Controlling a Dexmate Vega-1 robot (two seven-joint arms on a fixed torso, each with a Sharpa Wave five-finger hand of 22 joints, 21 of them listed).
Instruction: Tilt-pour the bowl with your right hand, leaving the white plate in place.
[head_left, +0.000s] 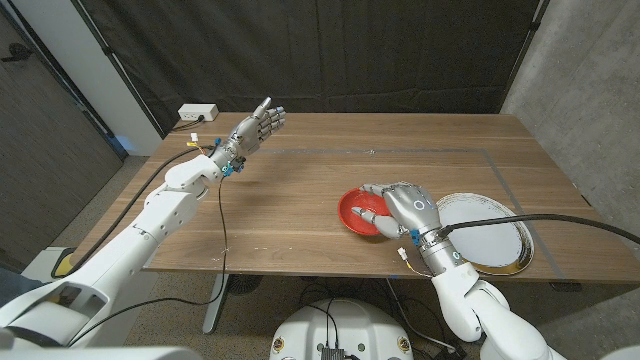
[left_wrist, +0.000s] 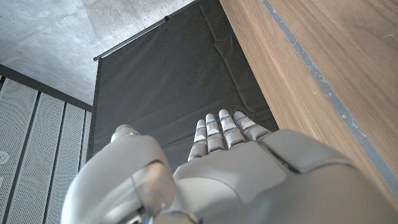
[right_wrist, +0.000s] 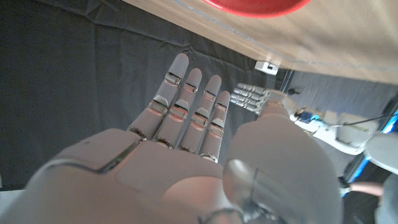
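The red bowl (head_left: 358, 209) sits on the wooden table (head_left: 290, 200), right of centre near the front edge. My right hand (head_left: 404, 207) hovers at the bowl's right side, its fingers reaching left over the rim, stretched out and holding nothing. In the right wrist view the right hand (right_wrist: 186, 149) shows straight fingers, with the red bowl (right_wrist: 255, 5) just beyond them. The white plate (head_left: 492, 242), gold-rimmed, lies directly right of the bowl, partly under my right wrist. My left hand (head_left: 256, 129) is raised over the far left of the table, fingers extended and empty; the left wrist view shows the left hand (left_wrist: 224, 168) the same way.
A white power strip (head_left: 197, 113) lies at the table's far left corner. Grey tape lines (head_left: 420, 152) mark a rectangle on the tabletop. A black curtain (head_left: 330, 50) hangs behind the table. A black cable (head_left: 560, 222) runs across the plate's right side.
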